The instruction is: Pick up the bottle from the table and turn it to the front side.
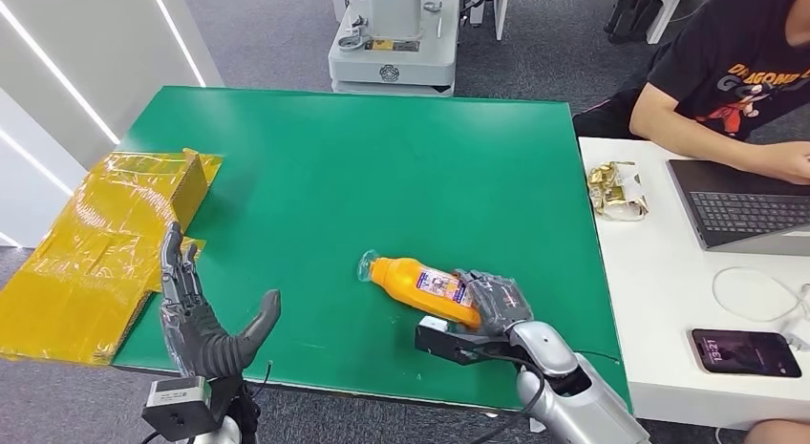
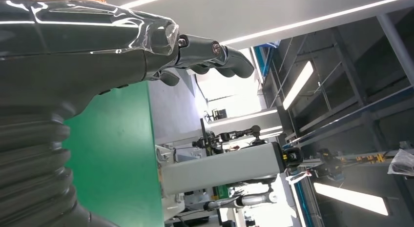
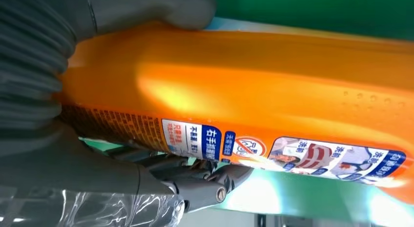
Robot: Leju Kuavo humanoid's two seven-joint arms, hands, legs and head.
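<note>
An orange bottle (image 1: 417, 282) with a clear cap and a printed label lies on its side on the green table (image 1: 382, 167), near the front edge. My right hand (image 1: 492, 303) grips its base end, thumb on one side and fingers (image 3: 195, 175) curled round the other. Close up in the right wrist view, the orange bottle (image 3: 254, 90) shows its label along one edge. My left hand (image 1: 202, 315) is raised at the table's front left corner, fingers (image 2: 215, 53) spread and holding nothing.
Yellow flattened cardboard (image 1: 95, 243) lies over the table's left edge. A white desk (image 1: 650, 301) on the right carries a laptop (image 1: 740, 207), a phone (image 1: 745, 352) and a gold wrapper (image 1: 616, 189); a person (image 1: 735, 72) sits there. A white robot base (image 1: 392, 43) stands beyond the table.
</note>
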